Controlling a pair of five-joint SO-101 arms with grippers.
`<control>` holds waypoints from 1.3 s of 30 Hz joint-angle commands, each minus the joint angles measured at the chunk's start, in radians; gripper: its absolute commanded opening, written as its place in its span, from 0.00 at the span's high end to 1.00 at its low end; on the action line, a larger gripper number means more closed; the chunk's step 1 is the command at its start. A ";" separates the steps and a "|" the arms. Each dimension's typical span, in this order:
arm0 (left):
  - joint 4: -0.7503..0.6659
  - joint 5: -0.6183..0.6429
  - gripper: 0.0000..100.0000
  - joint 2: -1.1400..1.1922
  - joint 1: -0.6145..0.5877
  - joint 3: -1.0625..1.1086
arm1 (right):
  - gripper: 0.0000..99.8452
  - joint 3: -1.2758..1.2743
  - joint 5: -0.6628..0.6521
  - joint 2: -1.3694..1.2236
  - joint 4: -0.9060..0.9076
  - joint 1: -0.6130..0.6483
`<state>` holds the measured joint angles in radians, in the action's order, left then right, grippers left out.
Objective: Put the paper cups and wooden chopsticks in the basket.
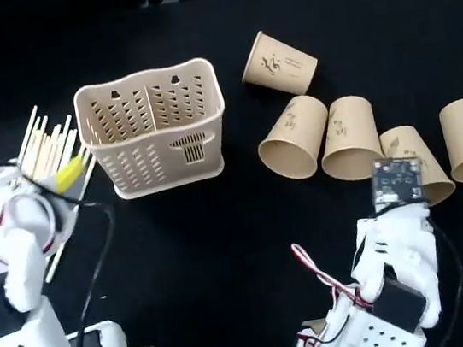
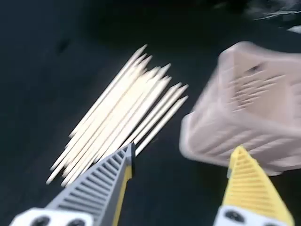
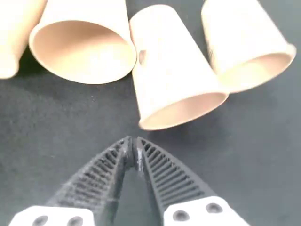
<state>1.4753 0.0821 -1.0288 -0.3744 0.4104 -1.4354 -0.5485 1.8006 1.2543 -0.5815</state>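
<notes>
Paper cups (image 1: 350, 137) tipped beside basket (image 1: 160, 153) (wooden chopsticks (image 1: 48, 144) on other side).

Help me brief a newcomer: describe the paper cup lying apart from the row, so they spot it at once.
Find the beige slotted basket on the black table. Beside it, away from the chopsticks, four paper cups lie in a row. The lone cup lies behind that row, toward the table's far edge, the only one out of line.
</notes>
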 commanded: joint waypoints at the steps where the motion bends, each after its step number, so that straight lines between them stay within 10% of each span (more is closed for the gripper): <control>1: 0.038 -0.014 0.68 0.002 -0.211 0.157 | 0.98 0.127 -0.041 0.094 -0.006 0.066; 23: -0.269 -0.359 0.68 -0.744 -0.441 1.178 | 0.70 0.389 -0.189 -0.664 -0.213 0.698; 39: -0.308 -0.365 0.68 -0.796 -0.437 1.273 | 0.71 0.323 -0.249 -1.302 -1.091 0.522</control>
<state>1.1838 -0.2754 -1.8190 -0.8086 1.6763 -1.1132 -0.7864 0.5777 0.3337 -0.0384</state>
